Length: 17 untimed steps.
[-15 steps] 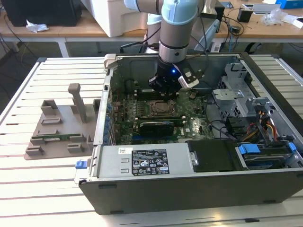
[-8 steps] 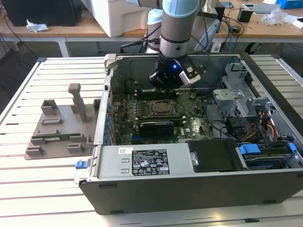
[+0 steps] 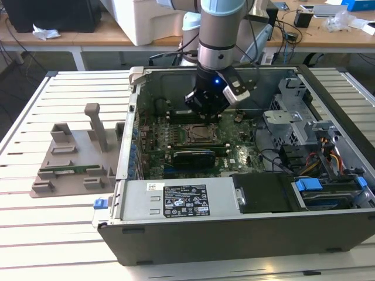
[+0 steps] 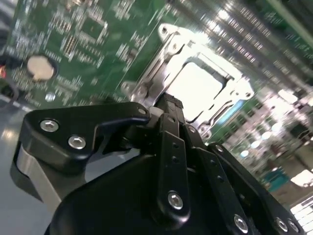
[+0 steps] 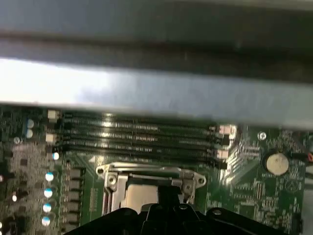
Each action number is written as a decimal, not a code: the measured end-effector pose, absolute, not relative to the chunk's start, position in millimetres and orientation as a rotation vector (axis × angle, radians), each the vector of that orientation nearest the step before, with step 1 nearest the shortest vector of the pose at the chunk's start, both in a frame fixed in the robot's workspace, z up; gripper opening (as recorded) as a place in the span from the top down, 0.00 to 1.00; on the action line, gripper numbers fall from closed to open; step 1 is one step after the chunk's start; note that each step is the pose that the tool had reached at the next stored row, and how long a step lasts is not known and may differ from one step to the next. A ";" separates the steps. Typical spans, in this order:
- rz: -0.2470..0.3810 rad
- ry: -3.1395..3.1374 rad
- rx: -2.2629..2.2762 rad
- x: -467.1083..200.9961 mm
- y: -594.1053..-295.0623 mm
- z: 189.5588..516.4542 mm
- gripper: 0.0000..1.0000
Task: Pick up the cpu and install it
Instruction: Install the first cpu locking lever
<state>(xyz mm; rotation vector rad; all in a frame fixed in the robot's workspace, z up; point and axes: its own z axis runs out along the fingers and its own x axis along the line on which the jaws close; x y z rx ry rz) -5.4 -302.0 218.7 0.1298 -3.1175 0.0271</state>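
Hovering just above the seated cpu (image 4: 198,88), fingers (image 4: 168,110) together, case wall (image 3: 133,126) well apart.

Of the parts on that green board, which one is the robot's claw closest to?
The gripper hangs right over the square metal-framed socket holding the pale cpu, not the round coin battery.

Gripper (image 5: 168,196) body hides the cpu's (image 5: 142,197) near portion in the first wrist view. Motherboard (image 4: 88,44) components blurred in the second wrist view.
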 end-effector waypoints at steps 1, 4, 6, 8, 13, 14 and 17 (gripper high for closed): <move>0.030 -3.117 0.130 -5.4 -304.8 218.8 0.89; 0.032 -3.117 0.130 -5.3 -312.7 218.7 0.89; 0.032 -3.117 0.130 -5.4 -314.1 223.6 0.89; 0.032 -3.117 0.130 -5.3 -314.1 240.1 0.89; 0.032 -3.117 0.130 -5.4 -314.1 263.6 0.89; 0.032 -3.117 0.130 -5.3 -314.1 264.2 0.89; 0.032 -3.117 0.130 -5.4 -314.1 264.9 0.89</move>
